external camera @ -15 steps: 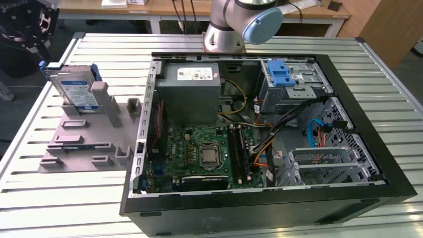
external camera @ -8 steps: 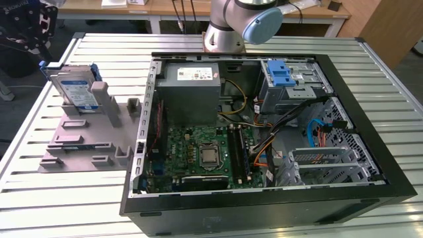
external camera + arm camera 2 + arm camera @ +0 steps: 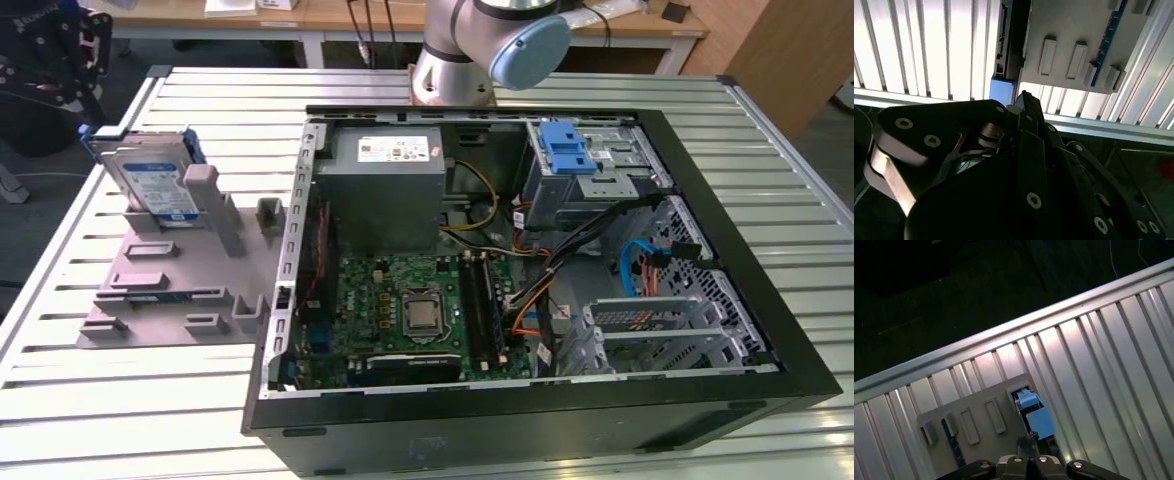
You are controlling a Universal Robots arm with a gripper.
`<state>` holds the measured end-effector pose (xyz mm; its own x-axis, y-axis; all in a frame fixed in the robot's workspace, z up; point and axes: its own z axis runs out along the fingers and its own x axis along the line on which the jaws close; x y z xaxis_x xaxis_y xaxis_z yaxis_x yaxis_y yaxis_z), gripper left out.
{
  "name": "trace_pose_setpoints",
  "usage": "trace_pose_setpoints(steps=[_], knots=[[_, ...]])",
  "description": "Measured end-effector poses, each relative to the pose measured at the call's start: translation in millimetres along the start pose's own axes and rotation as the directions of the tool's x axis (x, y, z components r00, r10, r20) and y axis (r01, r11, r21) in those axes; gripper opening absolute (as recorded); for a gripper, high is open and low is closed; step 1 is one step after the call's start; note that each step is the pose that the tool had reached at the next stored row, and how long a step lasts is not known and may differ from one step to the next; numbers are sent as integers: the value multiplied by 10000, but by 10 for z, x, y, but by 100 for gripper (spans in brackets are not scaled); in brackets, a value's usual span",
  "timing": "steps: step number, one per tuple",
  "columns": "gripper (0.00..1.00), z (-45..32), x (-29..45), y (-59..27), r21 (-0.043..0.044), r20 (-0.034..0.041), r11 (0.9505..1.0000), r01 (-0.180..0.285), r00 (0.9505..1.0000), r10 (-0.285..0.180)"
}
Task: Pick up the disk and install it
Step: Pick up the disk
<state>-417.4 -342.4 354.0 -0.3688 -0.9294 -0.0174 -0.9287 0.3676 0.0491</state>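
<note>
The gripper (image 3: 1026, 441) hung with its black fingers closed together, empty, directly over the disk (image 3: 1035, 417). The disk, a flat silver slab edged in blue plastic, stood on edge in a slot of a matt grey holder plate (image 3: 981, 447) studded with rectangular blocks. Around the plate ran the ribbed aluminium table (image 3: 1104, 365), dark floor past its rail. Well away from the fingers, an open black computer case (image 3: 534, 425) showed its green motherboard (image 3: 400, 300). Wooden desks (image 3: 334, 15) lined the room behind the arm (image 3: 461, 50).

We see a robotics lab: an arm (image 3: 461, 60) standing on a slatted metal desk (image 3: 787, 170), an opened PC (image 3: 534, 430), wooden tables (image 3: 334, 15) behind.
</note>
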Motion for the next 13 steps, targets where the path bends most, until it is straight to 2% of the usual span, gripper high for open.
trace_pose_setpoints(steps=[4,9,11,12,13], knots=[[11,18,1,-1,3,-29,9974,716,9974,-716],[11,44,-13,4,38,-43,9922,1245,9922,-1245],[11,54,-56,20,53,-43,9914,1304,9915,-1304],[17,59,-87,32,56,-44,9913,1317,9913,-1316],[17,65,-118,44,59,-44,9911,1327,9911,-1327]])
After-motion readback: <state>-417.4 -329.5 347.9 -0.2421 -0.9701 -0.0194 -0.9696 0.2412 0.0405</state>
